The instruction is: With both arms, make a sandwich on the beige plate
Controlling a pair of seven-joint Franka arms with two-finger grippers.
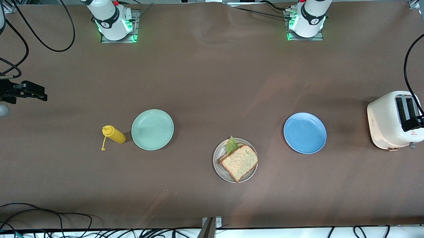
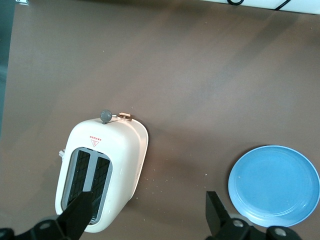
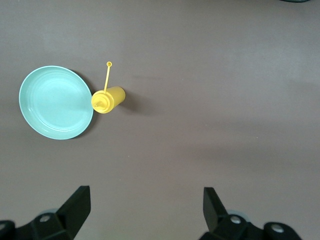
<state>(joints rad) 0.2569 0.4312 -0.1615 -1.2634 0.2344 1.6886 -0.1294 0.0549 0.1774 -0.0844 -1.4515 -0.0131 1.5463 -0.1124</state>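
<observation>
Sandwich assembled on the beige plate, both grippers well away and empty.

The left gripper hangs with fingers spread over the white toaster; the right gripper, fingers also spread, hangs over bare table toward the right arm's end. Between them lie the blue plate, mint-green plate and yellow squeeze bottle. Speckled toast tops the sandwich, with lettuce poking out.

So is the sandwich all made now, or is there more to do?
It looks made: the sandwich sits stacked on the beige plate, lettuce peeking out under the top slice. Nothing is in hand: the left end effector hangs open over the toaster, and the right end effector is open over bare table. Nothing obvious remains.
</observation>
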